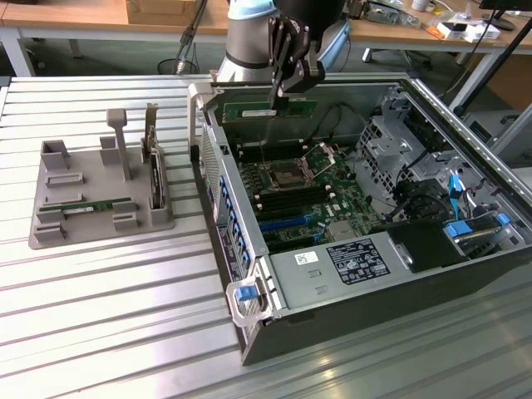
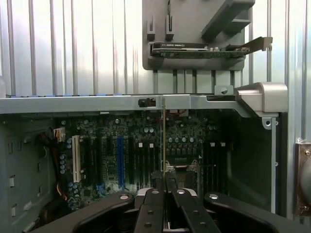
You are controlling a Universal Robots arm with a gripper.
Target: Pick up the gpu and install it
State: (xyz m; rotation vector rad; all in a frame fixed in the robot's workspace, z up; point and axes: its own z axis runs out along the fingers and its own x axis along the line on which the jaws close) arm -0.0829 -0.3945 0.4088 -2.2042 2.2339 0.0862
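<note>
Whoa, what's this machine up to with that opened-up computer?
A robot arm's hand is shut on a RAM module, a long green circuit-board stick, holding it above the motherboard of the open computer case; it isn't seated in a slot yet. On the exterior view's left, a grey holder carries another green stick and an upright dark card.

Electronics lab, open PC case (image 1: 399, 309), slatted alu bench (image 1: 100, 320), desks (image 1: 66, 12) behind

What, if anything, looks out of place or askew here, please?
Nothing stands out. The gripper is shut on a RAM module, holding it straight over the open computer case, and the dark card stands upright in its grey holder.
</note>
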